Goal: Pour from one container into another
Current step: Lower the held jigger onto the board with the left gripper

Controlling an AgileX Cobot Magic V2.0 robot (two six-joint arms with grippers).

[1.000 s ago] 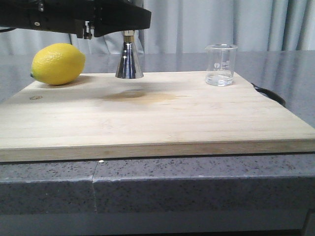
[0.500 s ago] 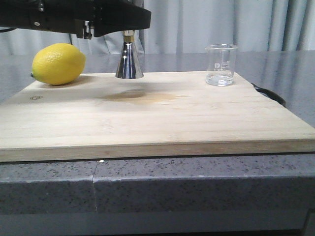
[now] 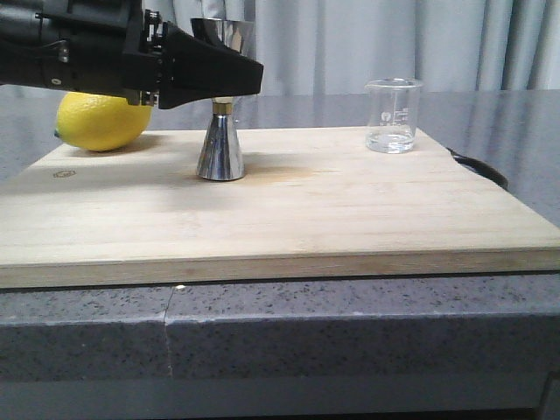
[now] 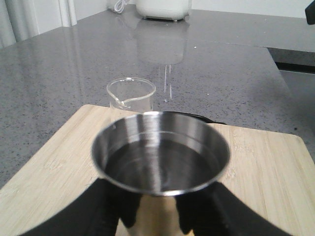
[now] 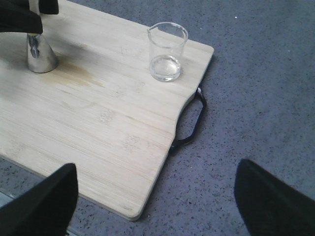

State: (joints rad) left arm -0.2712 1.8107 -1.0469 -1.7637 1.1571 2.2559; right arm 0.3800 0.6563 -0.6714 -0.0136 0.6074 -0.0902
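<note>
The left gripper [image 3: 219,83] pinches the steel jigger [image 3: 220,150] at its upper cone; its base rests on the cutting board [image 3: 289,214]. The glass beaker [image 3: 393,115] (a little clear liquid inside) stands at the jigger's 3 o'clock, well apart. The right gripper [image 5: 155,204] hangs spread wide, holding nothing. A lemon [image 3: 101,118] sits at the jigger's 9 o'clock.

Jigger [image 3: 220,105] upper cone partly masked by left gripper [image 3: 229,77], lemon [image 3: 98,122] top covered by the arm, jigger base cropped in left wrist view, right gripper [image 5: 156,199] fingertips cut off.
</note>
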